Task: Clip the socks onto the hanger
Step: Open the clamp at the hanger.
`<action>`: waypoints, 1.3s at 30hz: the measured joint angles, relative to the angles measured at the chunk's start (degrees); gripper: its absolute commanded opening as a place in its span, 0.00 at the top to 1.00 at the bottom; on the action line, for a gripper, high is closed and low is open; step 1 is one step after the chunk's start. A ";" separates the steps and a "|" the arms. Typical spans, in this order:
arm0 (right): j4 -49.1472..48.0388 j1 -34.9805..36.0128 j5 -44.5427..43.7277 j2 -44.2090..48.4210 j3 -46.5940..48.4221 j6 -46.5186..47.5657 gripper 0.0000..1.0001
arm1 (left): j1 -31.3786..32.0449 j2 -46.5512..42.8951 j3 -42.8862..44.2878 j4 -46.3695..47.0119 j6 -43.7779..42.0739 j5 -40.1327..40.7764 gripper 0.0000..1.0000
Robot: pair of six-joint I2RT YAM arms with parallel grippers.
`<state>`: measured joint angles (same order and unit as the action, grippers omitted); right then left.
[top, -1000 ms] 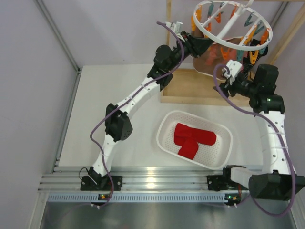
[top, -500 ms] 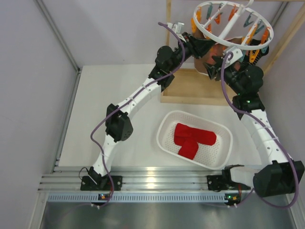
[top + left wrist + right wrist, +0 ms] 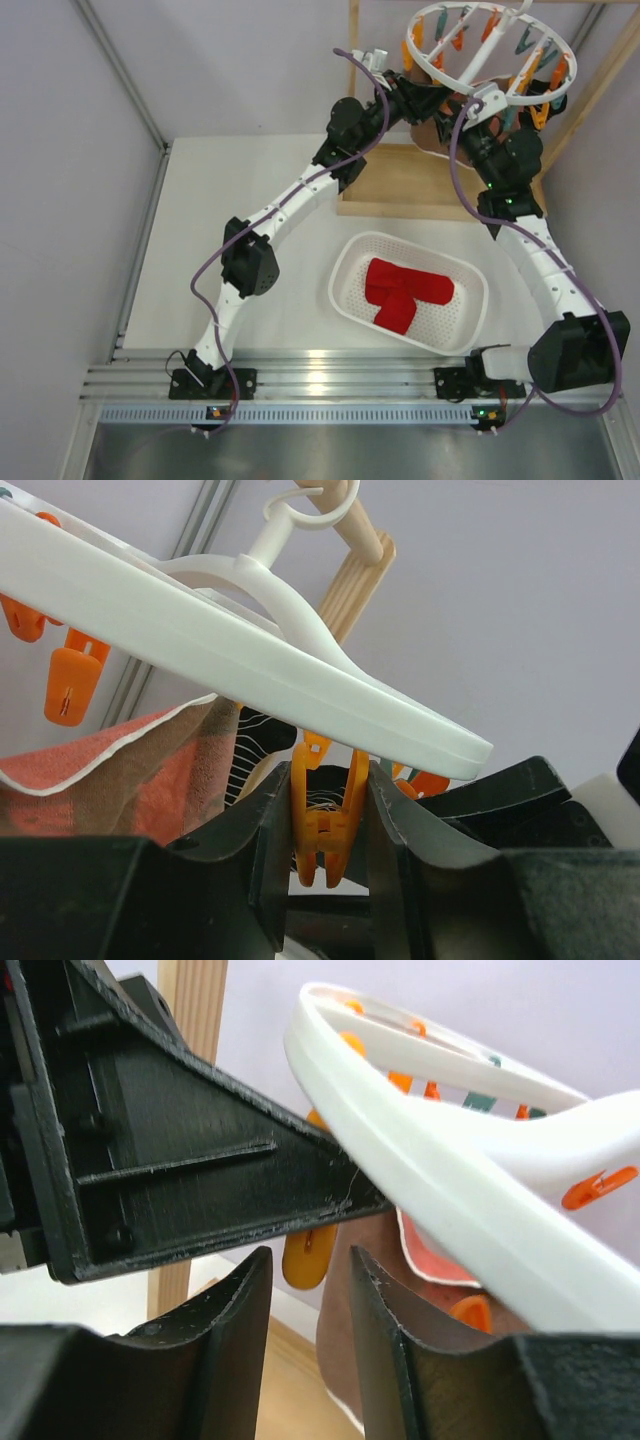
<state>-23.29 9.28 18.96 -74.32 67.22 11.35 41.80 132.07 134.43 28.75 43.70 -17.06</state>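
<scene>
Left fingers (image 3: 268, 825): pressed onto an orange clip (image 3: 328, 830), one finger on each flank. The clip hangs upright under the hanger (image 3: 230, 645). A striped sock (image 3: 255, 742) hangs below the ring at 9 o'clock of that clip; whether it is clipped, I cannot tell. Further out at 9 o'clock hangs a salmon sock (image 3: 120, 780).

Right fingers (image 3: 240, 1310): a narrow gap between them, nothing in it. The clip (image 3: 308, 1255) held by my left fingers is just past my tips at 12 o'clock; whether I touch it, I cannot tell. My left arm's black finger crosses that view at 10 o'clock, reaching to the ring.

Overhead: the hanger sits at 1 o'clock, above the wooden frame (image 3: 400, 185). Both sets of fingers meet under its near rim, close together. The red socks (image 3: 405, 288) lie overlapping in the basket (image 3: 345, 262) at 5 o'clock on the counter (image 3: 240, 180), well apart from the hanger.
</scene>
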 measured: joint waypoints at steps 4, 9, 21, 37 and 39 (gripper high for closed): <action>-1.36 0.00 0.66 0.00 0.85 0.04 0.72 | 0.13 0.00 -0.09 0.04 0.15 0.02 0.84; -1.18 -0.04 1.05 0.00 1.57 0.61 0.92 | 0.20 0.00 -0.09 1.14 0.15 0.24 0.84; -0.02 -0.07 1.60 -0.04 2.23 4.35 1.00 | 0.28 0.00 -0.09 1.46 0.13 0.92 0.58; 0.11 -0.26 1.90 1.22 0.74 7.30 1.00 | 0.57 0.00 -0.09 1.44 0.11 2.54 0.57; 0.17 -0.39 1.95 1.36 0.61 7.61 1.00 | 0.57 0.00 -0.09 1.44 0.11 2.60 0.57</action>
<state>-23.11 8.88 20.91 -72.97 67.83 18.96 42.37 132.07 134.34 30.20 43.81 -14.46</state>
